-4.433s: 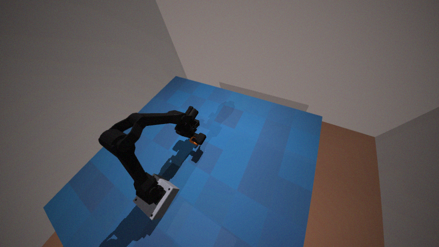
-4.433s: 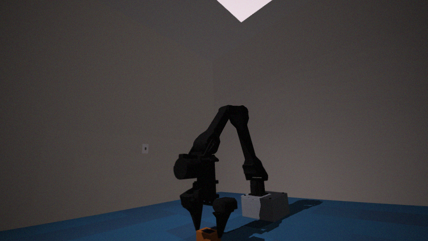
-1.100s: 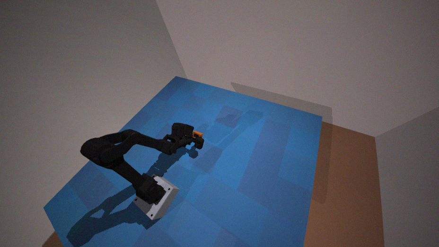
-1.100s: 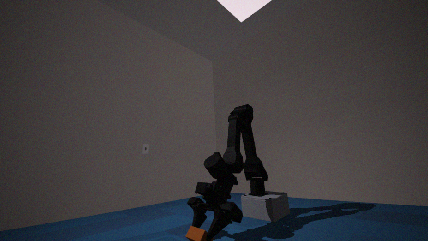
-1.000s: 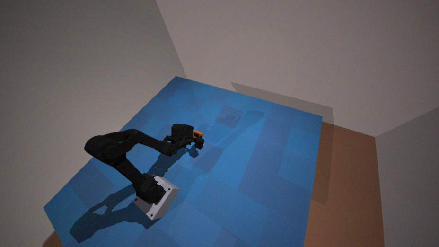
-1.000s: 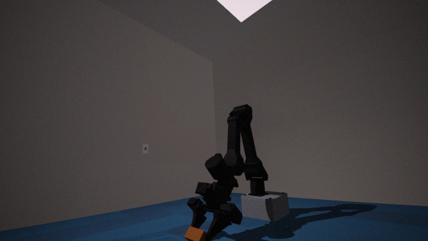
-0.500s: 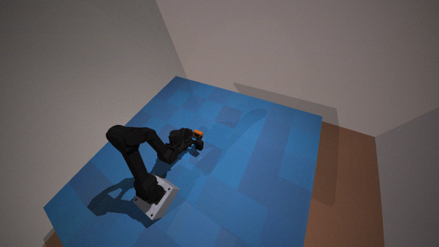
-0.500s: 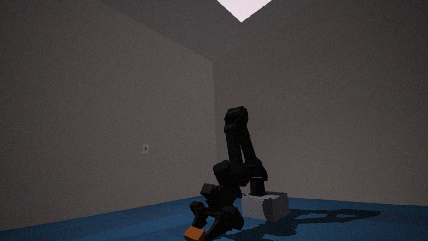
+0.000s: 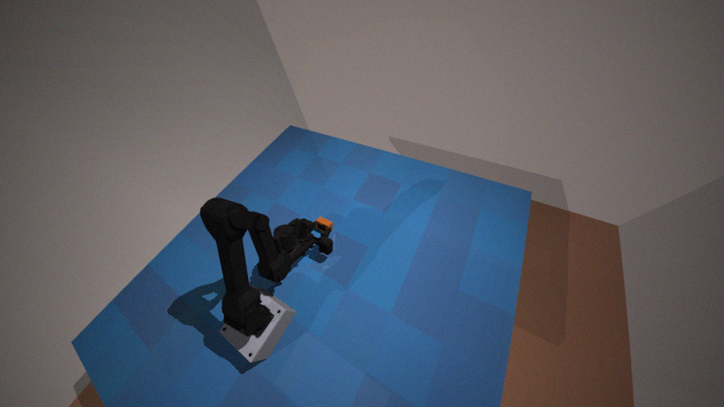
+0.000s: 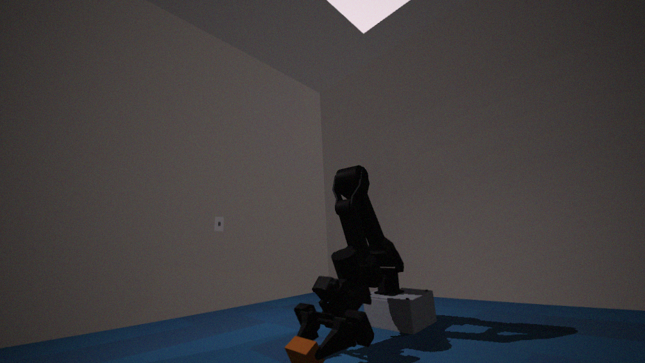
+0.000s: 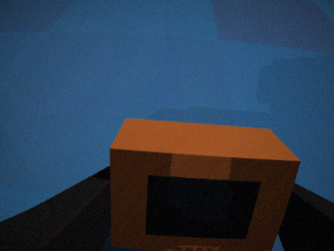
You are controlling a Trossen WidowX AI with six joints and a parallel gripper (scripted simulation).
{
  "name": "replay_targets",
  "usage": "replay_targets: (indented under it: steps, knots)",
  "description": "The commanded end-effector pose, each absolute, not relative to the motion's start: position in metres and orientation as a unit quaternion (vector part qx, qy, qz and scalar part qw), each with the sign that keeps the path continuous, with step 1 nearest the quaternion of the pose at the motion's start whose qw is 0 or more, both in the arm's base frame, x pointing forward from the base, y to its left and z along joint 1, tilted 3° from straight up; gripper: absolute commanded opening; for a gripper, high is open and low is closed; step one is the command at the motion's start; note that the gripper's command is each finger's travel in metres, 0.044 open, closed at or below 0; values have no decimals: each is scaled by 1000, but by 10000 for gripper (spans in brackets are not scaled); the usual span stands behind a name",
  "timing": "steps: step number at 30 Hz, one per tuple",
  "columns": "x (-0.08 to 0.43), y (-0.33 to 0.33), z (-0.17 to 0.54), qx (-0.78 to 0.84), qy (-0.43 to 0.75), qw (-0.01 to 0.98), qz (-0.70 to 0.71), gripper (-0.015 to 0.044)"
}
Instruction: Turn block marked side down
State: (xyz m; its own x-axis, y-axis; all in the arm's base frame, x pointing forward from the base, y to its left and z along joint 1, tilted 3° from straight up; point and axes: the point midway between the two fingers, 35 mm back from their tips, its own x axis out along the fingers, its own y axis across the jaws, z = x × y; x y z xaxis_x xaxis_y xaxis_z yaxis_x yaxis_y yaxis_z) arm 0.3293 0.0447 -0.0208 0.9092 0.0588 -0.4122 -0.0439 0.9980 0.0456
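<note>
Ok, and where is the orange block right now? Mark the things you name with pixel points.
The orange block [image 9: 324, 221] [image 10: 303, 345] [image 11: 205, 140] is clamped between the gripper's fingers; in the exterior view it sits at the bottom edge, left of the pale base [image 10: 421, 311].

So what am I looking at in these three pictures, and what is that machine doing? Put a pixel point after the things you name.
It is one black robot arm on a pale base [image 9: 279, 326] [image 10: 421, 311], over a blue table [image 9: 405, 323] [image 10: 158, 336] [image 11: 72, 87]. The first picture looks down from above, the second from low at the side, the third from the arm's wrist. Its hand, the gripper [image 9: 324, 235] [image 10: 311, 345] [image 11: 197, 183], grips an orange block [image 9: 324, 221] [image 10: 301, 346] [image 11: 127, 198] between two fingers. The block has a dark rectangle on one side, facing the wrist camera.
</note>
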Motion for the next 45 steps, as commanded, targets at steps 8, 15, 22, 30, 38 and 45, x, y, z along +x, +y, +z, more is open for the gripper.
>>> replay_targets:
  steps: [8, 15, 22, 30, 38, 45]
  knots:
    - [326, 44, -18, 19, 205, 978, 24, 0]
    - [326, 44, -18, 19, 205, 978, 24, 79]
    - [326, 44, -18, 19, 205, 978, 24, 263]
    - [326, 44, -18, 19, 205, 978, 24, 440]
    - [326, 44, -18, 19, 205, 978, 24, 440]
    - [326, 44, -18, 19, 205, 978, 24, 440]
